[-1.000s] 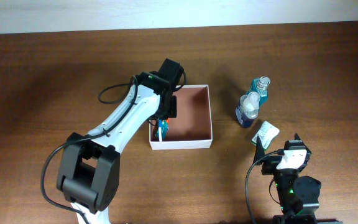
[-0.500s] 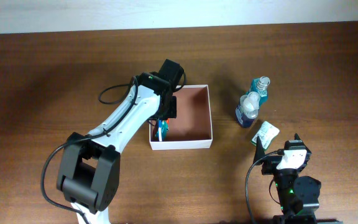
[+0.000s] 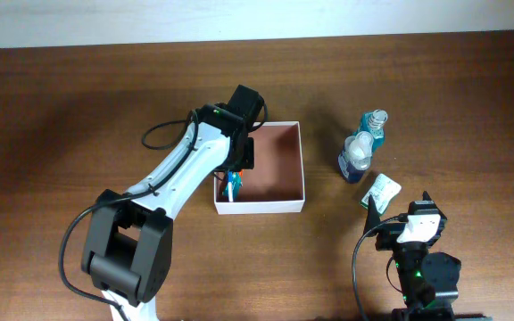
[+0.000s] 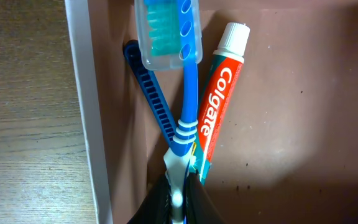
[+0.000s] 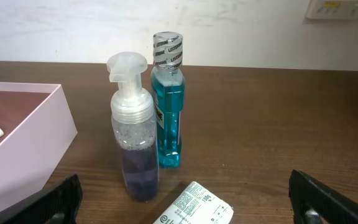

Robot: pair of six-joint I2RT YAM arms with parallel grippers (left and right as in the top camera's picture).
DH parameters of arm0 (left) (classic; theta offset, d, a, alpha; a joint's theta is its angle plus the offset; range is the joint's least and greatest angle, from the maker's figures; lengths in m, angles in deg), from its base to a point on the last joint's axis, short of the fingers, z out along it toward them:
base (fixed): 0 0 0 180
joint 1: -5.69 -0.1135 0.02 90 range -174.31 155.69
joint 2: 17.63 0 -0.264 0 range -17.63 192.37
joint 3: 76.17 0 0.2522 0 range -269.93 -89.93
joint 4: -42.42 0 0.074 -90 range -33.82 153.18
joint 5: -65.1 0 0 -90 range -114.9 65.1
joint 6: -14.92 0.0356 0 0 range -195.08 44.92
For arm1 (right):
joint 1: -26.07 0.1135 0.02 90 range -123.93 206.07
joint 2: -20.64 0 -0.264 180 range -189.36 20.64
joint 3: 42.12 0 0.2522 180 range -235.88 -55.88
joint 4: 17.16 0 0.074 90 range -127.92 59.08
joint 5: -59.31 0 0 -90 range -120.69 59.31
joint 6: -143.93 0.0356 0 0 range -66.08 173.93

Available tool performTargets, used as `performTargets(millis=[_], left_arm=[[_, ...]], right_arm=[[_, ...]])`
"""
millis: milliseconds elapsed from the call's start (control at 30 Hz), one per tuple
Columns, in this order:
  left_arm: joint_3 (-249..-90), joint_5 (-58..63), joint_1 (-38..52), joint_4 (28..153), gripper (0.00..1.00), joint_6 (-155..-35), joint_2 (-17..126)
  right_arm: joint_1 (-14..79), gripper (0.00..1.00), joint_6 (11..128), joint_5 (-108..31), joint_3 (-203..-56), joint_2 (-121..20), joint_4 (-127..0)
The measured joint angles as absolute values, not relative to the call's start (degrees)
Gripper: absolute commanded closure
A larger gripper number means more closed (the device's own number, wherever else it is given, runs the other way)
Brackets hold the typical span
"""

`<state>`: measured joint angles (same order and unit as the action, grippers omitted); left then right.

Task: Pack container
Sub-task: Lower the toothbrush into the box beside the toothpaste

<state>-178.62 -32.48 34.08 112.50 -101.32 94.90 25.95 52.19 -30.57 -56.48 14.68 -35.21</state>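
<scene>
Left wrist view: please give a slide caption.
Left gripper grips a capped blue toothbrush over the container, where toothpaste and a comb lie.

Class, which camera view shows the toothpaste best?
Left wrist: nearly the whole toothpaste shows, label readable, lying in the container. Right wrist catches only its cap end. Overhead, the left arm mostly hides it.

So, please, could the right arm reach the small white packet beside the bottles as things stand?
Probably yes: the right gripper is open and the packet lies just ahead of it, with nothing between.
</scene>
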Motion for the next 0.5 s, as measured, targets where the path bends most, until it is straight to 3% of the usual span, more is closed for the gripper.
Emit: performTargets(millis=[267,367,500], left_arm=[[-178.6,-32.5,34.1,112.4,0.95,-101.3,96.1],[-178.5,-32.5,34.1,112.4,0.87,-101.4,96.4],[-178.5,-32.5,34.1,112.4,0.86,-101.7,96.4]], right_arm=[[25.9,0.02,52.2,-30.6,-56.5,14.7,-35.2],[25.9,0.02,52.2,-30.6,-56.5,14.7,-35.2],[25.9,0.02,52.2,-30.6,-56.5,14.7,-35.2]])
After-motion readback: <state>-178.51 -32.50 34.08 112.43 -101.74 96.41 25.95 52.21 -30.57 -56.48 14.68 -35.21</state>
